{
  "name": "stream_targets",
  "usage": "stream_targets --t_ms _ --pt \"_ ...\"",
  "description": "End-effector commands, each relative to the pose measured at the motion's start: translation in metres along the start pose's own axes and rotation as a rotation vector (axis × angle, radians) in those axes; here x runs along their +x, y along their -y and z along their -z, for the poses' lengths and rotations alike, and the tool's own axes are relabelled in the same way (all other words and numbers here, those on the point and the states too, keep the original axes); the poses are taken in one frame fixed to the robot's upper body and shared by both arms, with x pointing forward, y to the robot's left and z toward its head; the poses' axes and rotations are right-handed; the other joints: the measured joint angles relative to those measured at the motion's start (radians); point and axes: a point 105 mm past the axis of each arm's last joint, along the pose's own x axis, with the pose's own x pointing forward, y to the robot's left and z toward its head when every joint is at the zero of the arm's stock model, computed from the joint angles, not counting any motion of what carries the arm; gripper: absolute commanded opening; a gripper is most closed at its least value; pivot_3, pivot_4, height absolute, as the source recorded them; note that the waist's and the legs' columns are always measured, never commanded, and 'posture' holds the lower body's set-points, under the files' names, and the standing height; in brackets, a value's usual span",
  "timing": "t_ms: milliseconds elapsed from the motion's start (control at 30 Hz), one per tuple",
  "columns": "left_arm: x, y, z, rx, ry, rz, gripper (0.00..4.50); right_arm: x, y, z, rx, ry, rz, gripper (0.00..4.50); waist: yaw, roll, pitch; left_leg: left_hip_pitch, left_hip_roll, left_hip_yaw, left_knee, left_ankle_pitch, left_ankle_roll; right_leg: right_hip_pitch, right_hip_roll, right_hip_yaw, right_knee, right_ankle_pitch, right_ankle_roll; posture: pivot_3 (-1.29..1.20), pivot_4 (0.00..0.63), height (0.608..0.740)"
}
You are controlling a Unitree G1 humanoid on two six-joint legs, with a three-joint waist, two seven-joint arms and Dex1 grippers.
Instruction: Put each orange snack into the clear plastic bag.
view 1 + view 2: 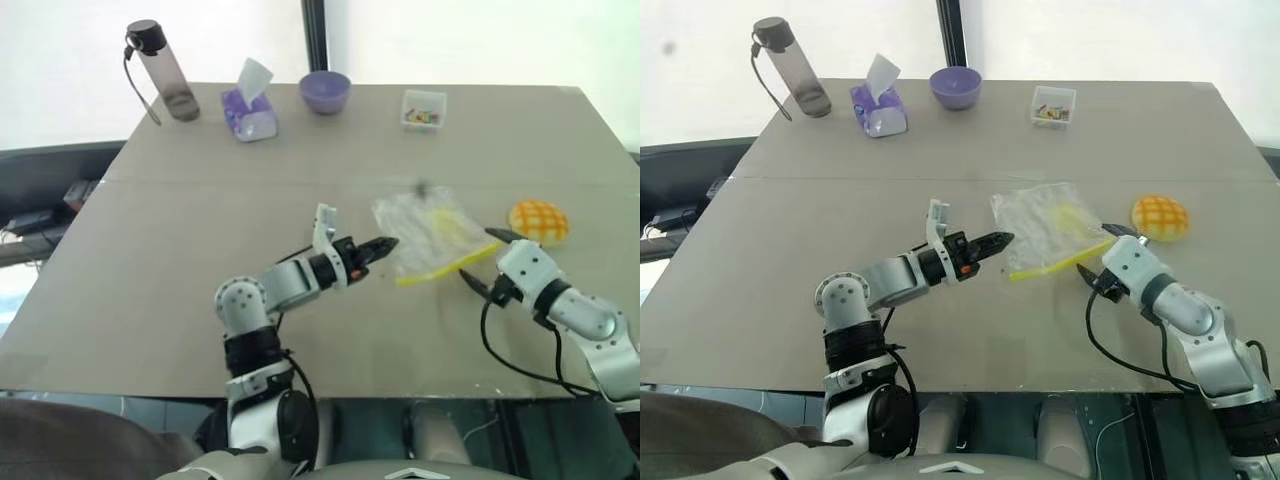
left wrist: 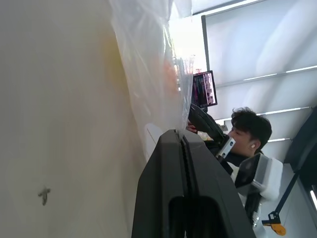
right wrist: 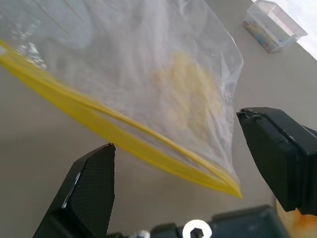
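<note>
The left gripper [image 1: 388, 243] has its fingers pressed tight together, and the left wrist view shows the film of the clear plastic bag [image 1: 428, 232] rising right from between the tips, so it appears pinched on the bag's near-left edge. The right gripper [image 1: 482, 256] stands with its fingers spread wide, empty, one on either side of the corner where the yellow zip strip [image 3: 124, 136] ends; in the right wrist view that corner lies between the two black pads without touching either.

The step in hand looks like getting a second hold so the mouth can be pulled open. To do it well, the right fingers should slide in along the strip and close on one lip only, not on both layers, or the mouth will stay sealed. The left hold should remain firm and steady while this happens, since the thin film slips easily.

The bag hangs crumpled above the worktop [image 1: 200, 220], its strip facing the robot. The orange snack [image 1: 539, 221] sits on the worktop just beyond the right gripper, to the right of the bag and apart from it, not yet inside. A swing of the right wrist could knock it away.
</note>
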Motion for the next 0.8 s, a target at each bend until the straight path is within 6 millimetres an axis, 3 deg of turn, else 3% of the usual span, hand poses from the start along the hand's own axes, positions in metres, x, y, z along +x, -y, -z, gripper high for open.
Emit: stream_targets --t_ms 33,67,167,433,800 --pt "-0.010 0.012 -0.001 0.028 0.016 0.035 0.04 0.009 0.011 -0.007 -0.074 0.044 0.064 4.50 -0.003 -0.001 0.000 0.000 0.000 0.000 0.000 0.000 0.000 0.000 0.000 0.000 0.000 0.000 0.000 0.00 0.150 0.740" --pt "-0.011 0.012 0.000 0.028 0.015 0.033 0.04 0.011 0.015 -0.008 -0.045 0.054 0.087 4.50 -0.003 -0.001 0.000 0.000 0.000 0.000 0.000 0.000 0.000 0.000 0.000 0.000 0.000 0.000 0.000 0.00 0.150 0.740" --pt "-0.015 0.010 0.001 0.024 0.010 0.018 0.00 0.015 0.018 -0.016 -0.034 0.100 0.105 3.76 -0.004 -0.001 0.000 0.000 0.000 0.000 0.000 0.000 0.000 0.000 0.000 0.000 0.000 0.000 0.000 0.00 0.150 0.740" --pt "-0.019 0.005 0.010 0.019 -0.041 0.000 0.00 0.022 0.016 -0.025 -0.071 0.144 0.087 0.05 -0.004 -0.001 0.000 0.000 0.000 0.000 0.000 0.000 0.000 0.000 0.000 0.001 0.000 0.000 0.000 0.00 0.150 0.740" --pt "-0.023 0.007 0.012 0.084 -0.085 0.006 0.00 0.026 0.011 -0.030 -0.101 0.169 0.065 0.05 -0.005 -0.001 0.000 0.001 0.000 0.001 0.000 0.000 0.000 0.000 0.000 0.002 0.000 0.000 0.000 0.00 0.150 0.740"
